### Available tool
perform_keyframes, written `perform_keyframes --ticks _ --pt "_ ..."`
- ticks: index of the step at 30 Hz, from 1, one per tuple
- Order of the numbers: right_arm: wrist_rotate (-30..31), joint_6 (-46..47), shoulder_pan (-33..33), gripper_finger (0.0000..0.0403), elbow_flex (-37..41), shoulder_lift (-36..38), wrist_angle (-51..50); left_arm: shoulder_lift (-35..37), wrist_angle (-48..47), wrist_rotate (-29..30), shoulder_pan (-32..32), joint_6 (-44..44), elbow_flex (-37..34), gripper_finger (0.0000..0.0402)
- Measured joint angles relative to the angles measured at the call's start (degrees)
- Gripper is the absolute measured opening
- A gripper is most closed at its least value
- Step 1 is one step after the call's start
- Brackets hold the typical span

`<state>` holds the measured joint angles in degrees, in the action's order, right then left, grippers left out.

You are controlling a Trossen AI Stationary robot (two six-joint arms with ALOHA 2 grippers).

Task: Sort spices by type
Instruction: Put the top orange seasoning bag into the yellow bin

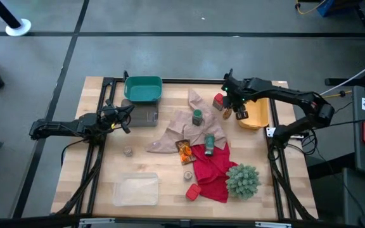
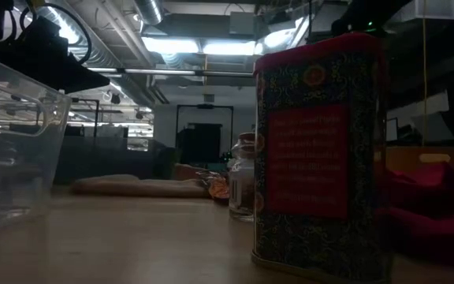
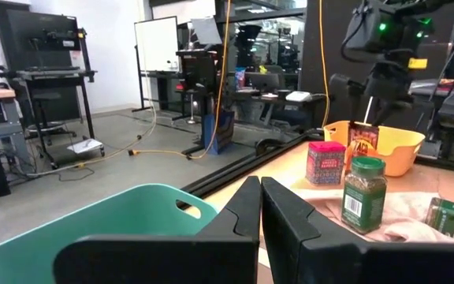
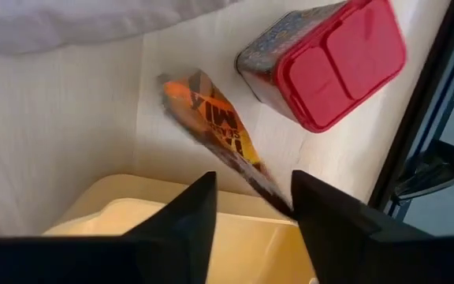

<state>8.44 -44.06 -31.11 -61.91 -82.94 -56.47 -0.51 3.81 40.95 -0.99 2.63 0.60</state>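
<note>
Right wrist view: the right pincer is closing on an orange-brown packet point(image 4: 215, 126) beside the yellow bin point(image 4: 132, 217).

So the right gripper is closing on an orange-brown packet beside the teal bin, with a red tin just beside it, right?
Not quite. The bin is wrong: the right gripper is closing on the orange-brown packet beside the yellow bin, as the right wrist view shows. The teal bin sits across the table near the left arm. The red tin does stand just beside the packet.
</note>
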Motion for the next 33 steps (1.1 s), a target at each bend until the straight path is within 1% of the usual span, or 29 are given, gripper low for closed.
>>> perform_keyframes --ticks 3,7,8,13,15,18,23,28,33 --pt "0.0 0.1 0.0 0.0108 0.0 -0.7 0.0 0.0 0.0 0.0 0.0 0.0 0.0 0.0" --pt "0.1 0.4 0.0 0.0025 0.0 -0.6 -0.3 0.0 -0.1 0.0 0.0 0.0 0.0 0.0" --pt "0.2 0.7 0.0 0.0013 0.0 -0.5 -0.4 0.0 -0.1 0.0 0.0 0.0 0.0 0.0" --pt "4.0 3.6 0.0 0.0014 0.0 -0.4 -1.7 0.0 -0.1 0.0 0.0 0.1 0.0 0.0" --pt "5.5 3.6 0.0 0.0006 0.0 -0.4 -4.1 0.0 -0.1 0.1 0.0 0.1 0.0 0.0" --pt "8.1 6.2 0.0 0.0008 -1.3 -0.4 -10.0 0.0 -0.1 0.1 0.0 0.1 0.0 0.0" --pt "9.1 11.1 0.0 0.0004 -7.0 -0.4 -16.3 0.0 -0.2 0.1 0.0 0.1 0.0 0.0" --pt "9.4 11.8 0.0 0.0003 -14.4 -0.4 -18.8 0.0 -0.2 0.1 0.0 0.1 0.0 0.0" --pt "15.5 13.0 -0.1 0.0002 -18.1 -0.4 -23.5 0.0 -0.2 0.1 0.0 0.1 0.0 0.0"
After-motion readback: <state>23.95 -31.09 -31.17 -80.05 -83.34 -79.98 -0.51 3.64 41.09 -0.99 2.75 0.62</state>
